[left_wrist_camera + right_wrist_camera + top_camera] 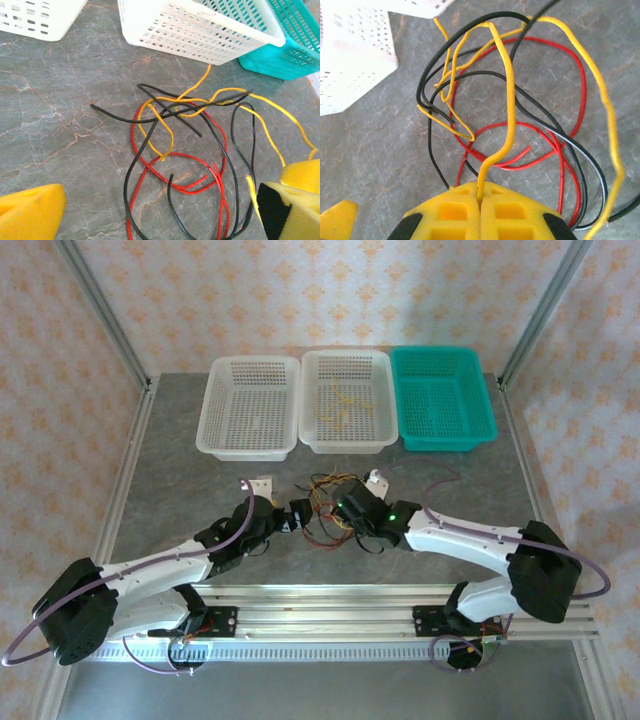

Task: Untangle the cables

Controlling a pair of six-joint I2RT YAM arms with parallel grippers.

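The cables, red, yellow and black, lie as one mixed tangle on the grey table between my two grippers. My right gripper is shut on a yellow cable, which rises out of the closed yellow fingertips and arches over the red and black loops. In the top view the right gripper sits at the tangle's right side. My left gripper stands open just left of the tangle, its yellow fingers spread wide with red and black strands lying on the table between them, none of them held.
Three baskets stand in a row at the back: a white one, a second white one with some yellow strands inside, and a teal one. Metal frame posts rise at the table's back corners.
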